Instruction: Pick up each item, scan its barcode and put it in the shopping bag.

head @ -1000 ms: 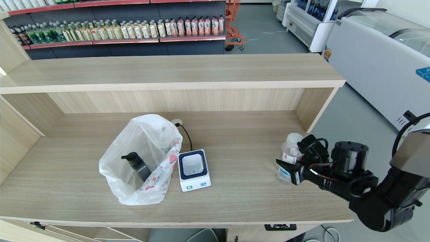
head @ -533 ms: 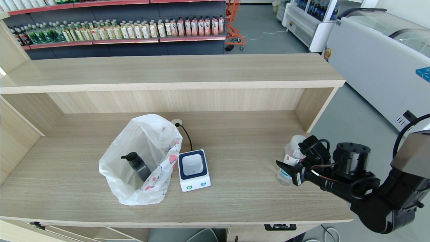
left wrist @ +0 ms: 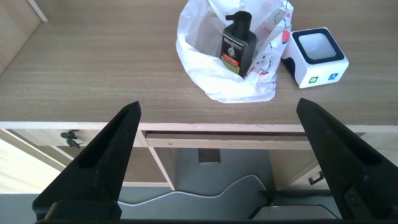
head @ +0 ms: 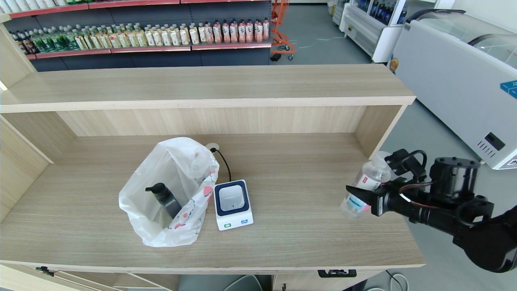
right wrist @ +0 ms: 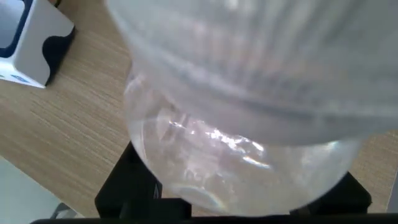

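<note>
currently the right gripper (head: 360, 197) pinches a clear bottle (head: 366, 182), held tilted over the tabletop (head: 291, 202), well right of the scanner (head: 233, 204). the shopping bag (head: 137, 194), just left of the scanner, holds a black pump bottle (head: 165, 199). the left gripper (left wrist: 219, 109) is spread.

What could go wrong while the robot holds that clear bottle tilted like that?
1. The clear bottle sits tilted in the right gripper near the counter's right end; if it slips, it may roll onto the floor.
2. The shopping bag is floppy and already holds a black pump bottle; another item could snag its rim or tip it.
</note>
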